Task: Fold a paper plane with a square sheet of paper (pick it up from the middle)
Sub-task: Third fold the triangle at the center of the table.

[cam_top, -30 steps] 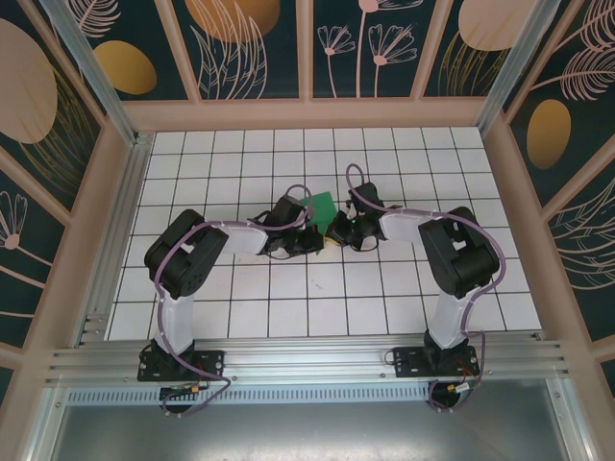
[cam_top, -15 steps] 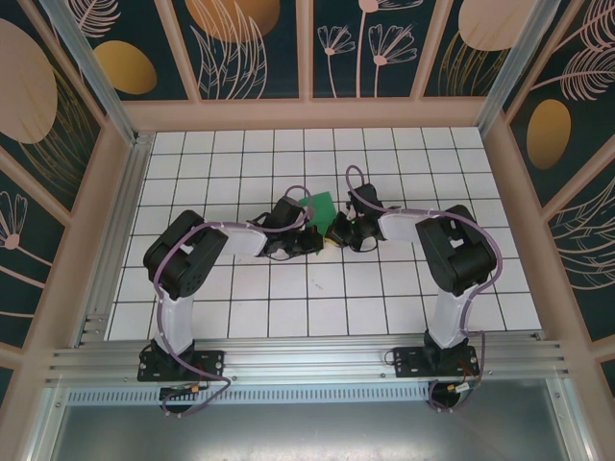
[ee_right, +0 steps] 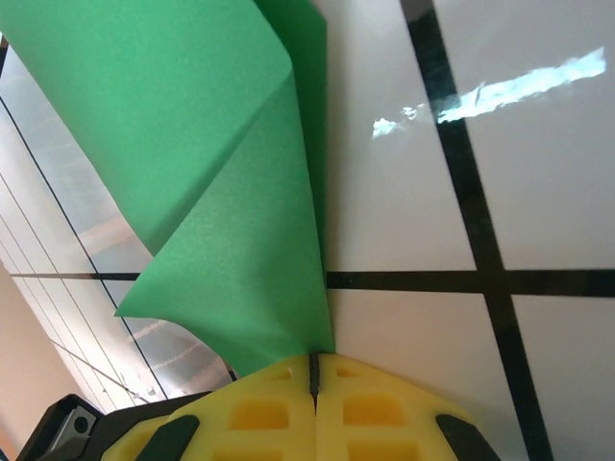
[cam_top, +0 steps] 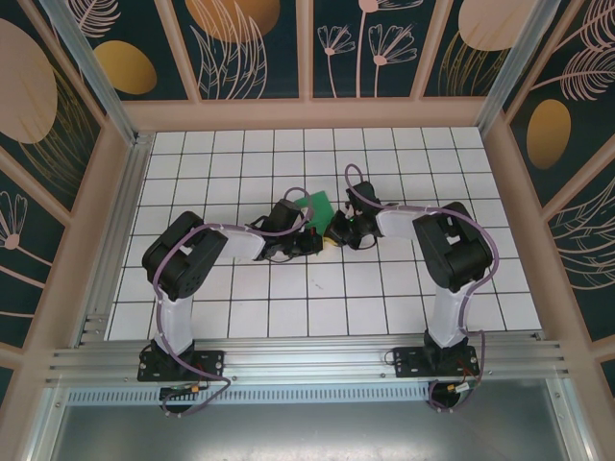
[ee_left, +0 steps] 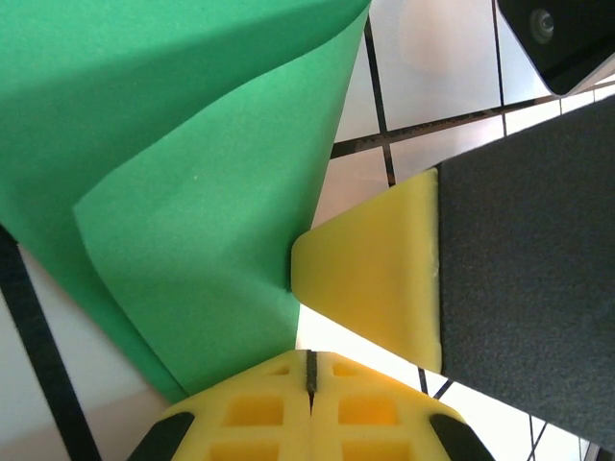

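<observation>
The square sheet of paper (cam_top: 318,204) is green, folded over itself and lying on the white tiled table (cam_top: 240,288), held at its near corner. My left gripper (cam_top: 313,241) and right gripper (cam_top: 334,233) meet tip to tip just below it. In the left wrist view the left gripper (ee_left: 309,357) is shut, with the sheet (ee_left: 192,192) running down into its tips. The right gripper's yellow fingertip (ee_left: 375,279) sits close beside it. In the right wrist view the right gripper (ee_right: 314,357) is shut on the sheet's (ee_right: 231,221) lower corner.
Black grid lines (ee_right: 461,280) cross the table under the paper. Wooden walls with dark leaf panels (cam_top: 307,48) close in the back and sides. A metal rail (cam_top: 307,360) with both arm bases runs along the near edge.
The right arm's elbow has swung slightly left and the grippers with the paper have shifted a little. Both grippers stay shut.
</observation>
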`<state>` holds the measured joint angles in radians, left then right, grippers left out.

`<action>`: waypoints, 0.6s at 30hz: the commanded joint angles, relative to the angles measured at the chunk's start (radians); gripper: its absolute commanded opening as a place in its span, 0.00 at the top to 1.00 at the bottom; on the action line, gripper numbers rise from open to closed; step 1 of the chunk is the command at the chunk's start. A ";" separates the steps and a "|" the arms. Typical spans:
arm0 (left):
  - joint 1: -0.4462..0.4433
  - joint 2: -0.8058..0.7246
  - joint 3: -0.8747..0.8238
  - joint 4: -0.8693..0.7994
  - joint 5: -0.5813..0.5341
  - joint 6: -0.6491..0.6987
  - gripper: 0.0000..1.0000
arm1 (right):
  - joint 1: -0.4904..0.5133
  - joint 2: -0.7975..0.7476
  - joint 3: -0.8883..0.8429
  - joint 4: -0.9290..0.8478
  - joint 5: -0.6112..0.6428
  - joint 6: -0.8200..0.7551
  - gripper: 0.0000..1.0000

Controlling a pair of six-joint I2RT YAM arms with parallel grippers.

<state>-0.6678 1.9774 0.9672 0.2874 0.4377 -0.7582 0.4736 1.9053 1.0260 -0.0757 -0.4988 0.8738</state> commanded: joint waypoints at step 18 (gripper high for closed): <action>0.007 0.053 -0.059 -0.255 -0.111 0.072 1.00 | -0.089 0.123 0.166 -0.055 0.108 -0.041 1.00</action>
<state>-0.6689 1.9774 0.9668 0.2840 0.4297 -0.7216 0.4347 1.9839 1.1530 -0.1589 -0.5175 0.8616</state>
